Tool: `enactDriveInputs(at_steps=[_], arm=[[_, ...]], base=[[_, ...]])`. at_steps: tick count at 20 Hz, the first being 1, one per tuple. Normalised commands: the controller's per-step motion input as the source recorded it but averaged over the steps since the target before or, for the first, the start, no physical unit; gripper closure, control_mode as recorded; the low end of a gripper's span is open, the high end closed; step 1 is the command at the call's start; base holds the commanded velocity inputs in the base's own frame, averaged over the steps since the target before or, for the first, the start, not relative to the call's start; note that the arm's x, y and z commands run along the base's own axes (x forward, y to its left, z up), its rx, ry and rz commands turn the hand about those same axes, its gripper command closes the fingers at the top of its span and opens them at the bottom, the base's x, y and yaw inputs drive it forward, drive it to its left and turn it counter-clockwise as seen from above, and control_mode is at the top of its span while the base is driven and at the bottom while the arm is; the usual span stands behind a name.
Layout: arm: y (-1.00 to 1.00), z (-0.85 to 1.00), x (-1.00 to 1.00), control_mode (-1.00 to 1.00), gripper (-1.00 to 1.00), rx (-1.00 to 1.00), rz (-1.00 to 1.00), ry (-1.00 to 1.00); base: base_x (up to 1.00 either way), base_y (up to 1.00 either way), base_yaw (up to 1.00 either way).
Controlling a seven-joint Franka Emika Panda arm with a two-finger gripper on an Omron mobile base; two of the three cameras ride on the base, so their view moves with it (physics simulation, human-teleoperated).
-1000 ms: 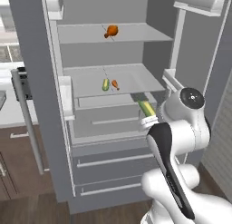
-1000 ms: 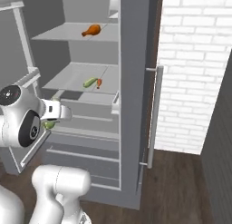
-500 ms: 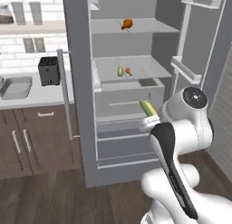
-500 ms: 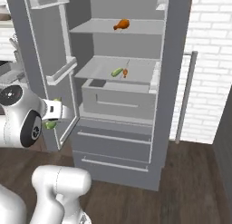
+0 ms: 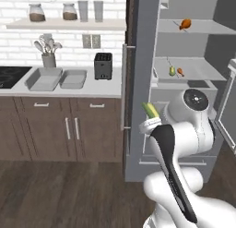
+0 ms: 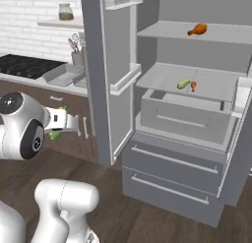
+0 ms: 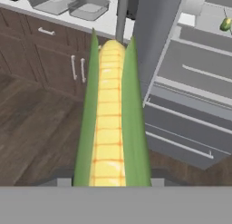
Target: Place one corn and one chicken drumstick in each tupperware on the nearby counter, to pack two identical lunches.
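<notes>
I have one corn ear (image 7: pixel 110 123) clamped in my gripper (image 5: pixel 150 122), jaws partly closed around its lower end, so its yellow kernels and green husk edges run straight out ahead of my fingers and its tip (image 5: pixel 149 108) pokes up past my wrist. Beyond that tip and off to my left lie the two tupperware trays, the larger (image 5: pixel 44 79) just beside the smaller (image 5: pixel 73 79), on the pale counter (image 5: pixel 99 86) over the brown cabinets (image 5: pixel 69 128); they are well apart from me. A black toaster (image 5: pixel 103 66) stands near the smaller tray. To my right the open fridge (image 6: pixel 197 119) holds the second corn (image 6: pixel 183 83) with a chicken drumstick (image 6: pixel 193 85) just beside it on the middle shelf, and the other chicken drumstick (image 6: pixel 197 29) on the shelf above.
</notes>
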Motion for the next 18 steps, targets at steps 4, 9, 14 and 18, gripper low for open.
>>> enactDriveInputs(at_steps=[4,9,14,18], arm=[[0.00,0.00,0.00,1.00,1.00,0.00,0.00,0.00],[0.00,0.00,0.00,1.00,1.00,0.00,0.00,0.00],[0.00,0.00,0.00,1.00,1.00,0.00,0.00,0.00],[0.00,0.00,0.00,1.00,1.00,0.00,0.00,0.00]], base=[[0.22,1.00,0.16],[0.62,1.00,0.01],[0.70,0.98,0.04],[0.41,0.89,0.44]])
